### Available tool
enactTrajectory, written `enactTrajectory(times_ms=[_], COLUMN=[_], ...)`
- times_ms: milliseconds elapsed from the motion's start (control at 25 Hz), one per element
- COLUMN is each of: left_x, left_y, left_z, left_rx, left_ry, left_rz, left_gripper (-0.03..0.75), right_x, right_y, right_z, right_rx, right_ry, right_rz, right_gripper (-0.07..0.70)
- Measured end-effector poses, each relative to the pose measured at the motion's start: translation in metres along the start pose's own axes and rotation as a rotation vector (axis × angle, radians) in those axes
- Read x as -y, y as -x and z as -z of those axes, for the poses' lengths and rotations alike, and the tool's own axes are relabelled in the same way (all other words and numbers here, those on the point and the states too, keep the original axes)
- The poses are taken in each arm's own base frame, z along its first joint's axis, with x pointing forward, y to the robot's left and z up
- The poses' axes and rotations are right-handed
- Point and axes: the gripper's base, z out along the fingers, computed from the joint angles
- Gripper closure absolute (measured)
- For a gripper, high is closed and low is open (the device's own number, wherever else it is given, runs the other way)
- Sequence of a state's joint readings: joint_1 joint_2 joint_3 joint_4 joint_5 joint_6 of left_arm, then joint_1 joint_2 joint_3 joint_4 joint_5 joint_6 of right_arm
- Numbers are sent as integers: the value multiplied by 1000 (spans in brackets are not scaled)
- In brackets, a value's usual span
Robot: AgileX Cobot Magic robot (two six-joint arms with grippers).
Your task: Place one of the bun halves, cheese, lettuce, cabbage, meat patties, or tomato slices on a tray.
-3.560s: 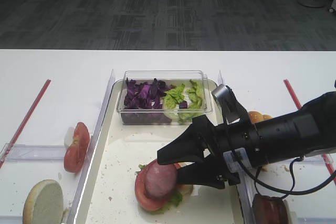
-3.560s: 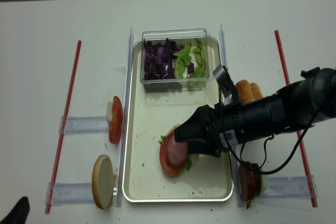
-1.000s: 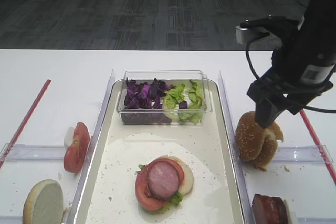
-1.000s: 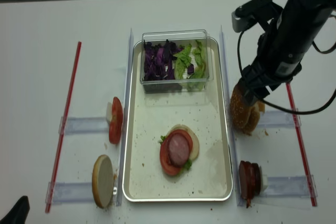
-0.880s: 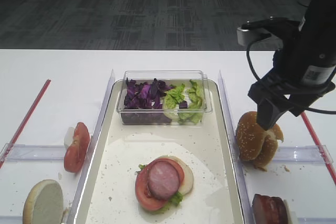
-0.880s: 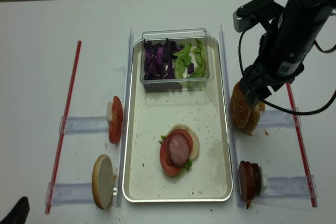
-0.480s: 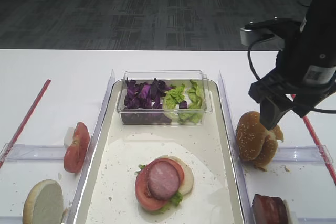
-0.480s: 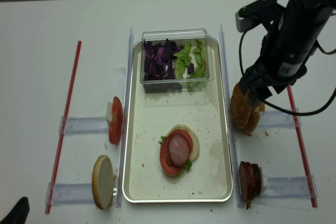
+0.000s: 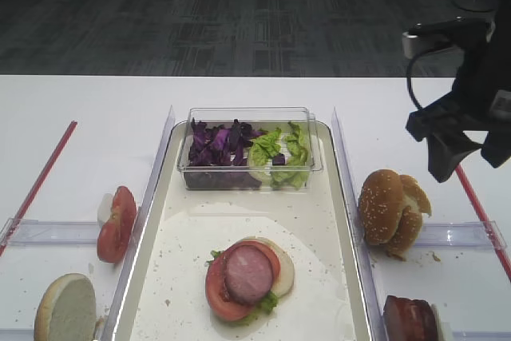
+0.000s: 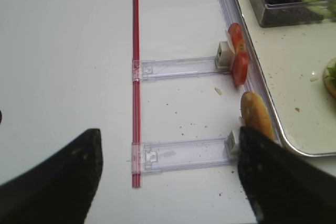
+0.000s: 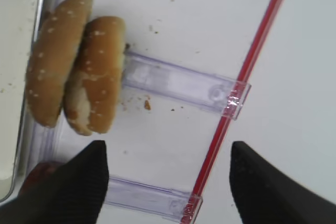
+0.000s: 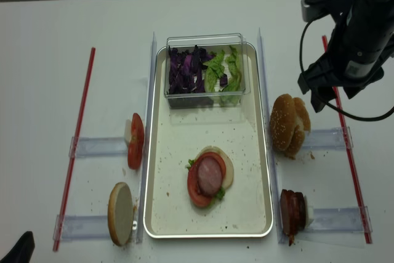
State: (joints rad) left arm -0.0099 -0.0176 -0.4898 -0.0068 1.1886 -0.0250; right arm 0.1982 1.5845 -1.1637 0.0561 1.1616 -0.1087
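Note:
On the cream tray (image 9: 160, 197) (image 12: 178, 214) lies a stack: a meat patty (image 9: 248, 274) (image 12: 209, 173) on a tomato slice (image 9: 215, 289), with lettuce and a pale bun half beneath. Two sesame bun halves (image 9: 387, 209) (image 12: 288, 124) (image 11: 73, 77) stand on edge right of the tray. My right gripper (image 9: 444, 167) (image 12: 320, 93) (image 11: 167, 148) hangs open and empty, above and right of them. My left gripper (image 10: 168, 132) is open over bare table, left of another bun half (image 10: 255, 121) (image 12: 121, 212). No cheese shows.
A clear box at the tray's far end holds cabbage (image 9: 215, 143) and lettuce (image 9: 279, 148). Tomato slices (image 9: 116, 225) (image 10: 239, 59) stand left of the tray and meat patties (image 12: 292, 212) at the right front. Red strips (image 12: 80, 133) (image 11: 247, 72) and clear holders (image 10: 181, 67) lie on both sides.
My right gripper, earlier over the tray's stack and then right above the bun halves, has risen and drifted right, still open. The bun halves stay put.

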Motion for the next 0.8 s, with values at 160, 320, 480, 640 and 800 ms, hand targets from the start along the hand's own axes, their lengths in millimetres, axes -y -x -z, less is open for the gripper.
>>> enactTrajectory(times_ms=[160,320,480,640,800], left_x=[0,0,0,0,0], left_y=[0,0,0,0,0], left_z=[0,0,0,0,0], left_rx=[0,0,0,0,0], left_ry=[0,0,0,0,0], left_rz=[0,0,0,0,0], left_gripper=[223,223,223,223,223], right_x=[27,53,76,92,91], right_y=[-2,-5,-11,-14,-14], right_z=[1,3,5,6,6], right_rx=[20,41,61,86,99], right_ry=[-10,-21,-33,-43,-10], right_rz=[-83,-169,-247,-299,-323], right_gripper=[114,125,139,141,144])
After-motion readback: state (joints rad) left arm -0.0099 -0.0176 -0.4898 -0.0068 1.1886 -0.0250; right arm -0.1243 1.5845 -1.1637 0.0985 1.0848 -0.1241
